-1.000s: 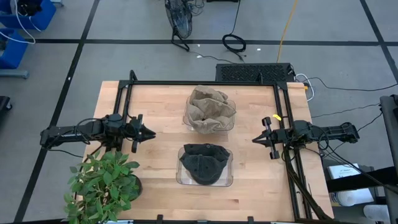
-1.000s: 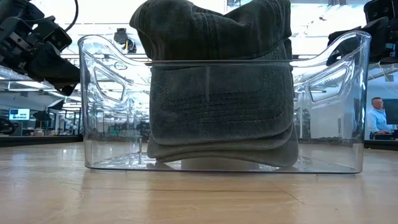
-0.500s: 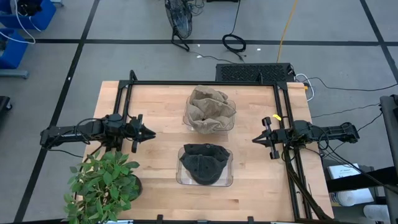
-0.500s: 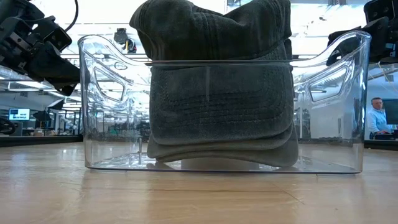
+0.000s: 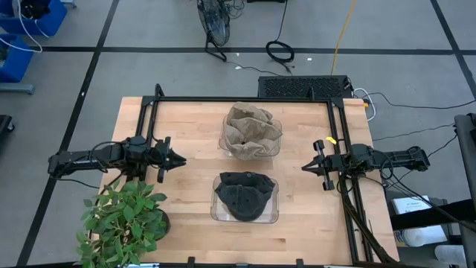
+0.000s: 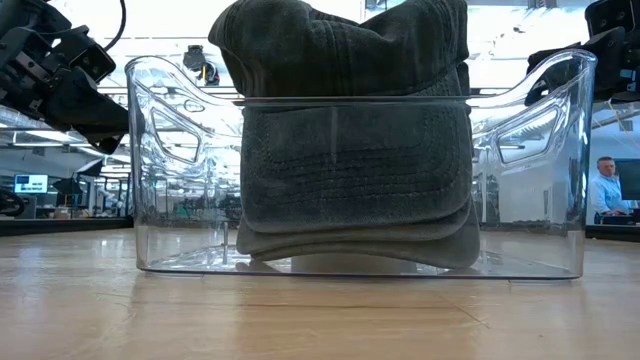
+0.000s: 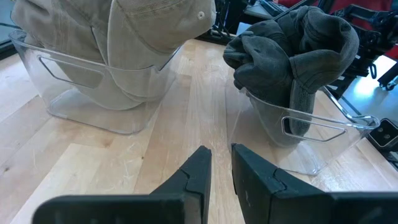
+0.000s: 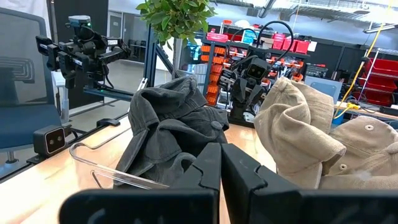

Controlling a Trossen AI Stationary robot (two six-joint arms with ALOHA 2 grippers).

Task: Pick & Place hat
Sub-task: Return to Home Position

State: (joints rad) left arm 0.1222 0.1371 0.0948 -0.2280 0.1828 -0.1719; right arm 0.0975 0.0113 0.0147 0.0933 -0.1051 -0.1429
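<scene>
Black caps sit crumpled in the near clear bin [image 5: 272, 216], poking up over its rim, so you've nothing more to place there. By the look of it the step in hand is the return to home, with the sorting done.

Left gripper [image 5: 178, 158] hangs over the table's [image 5: 193, 238] left side, well apart from both bins. Its fingers are narrow with a slim slit between them, holding nothing. Right gripper [image 5: 306, 167] mirrors it on the right side, fingers pressed together, empty.

Your next move should only need both arms parked clear of the bins without snagging a cap.

Farther back, the tan caps fill the far clear bin [image 5: 223, 143].

Count: one potted plant [image 5: 123, 219] at the near left corner, two bins, several caps with more than one in each bin, and two grippers.
</scene>
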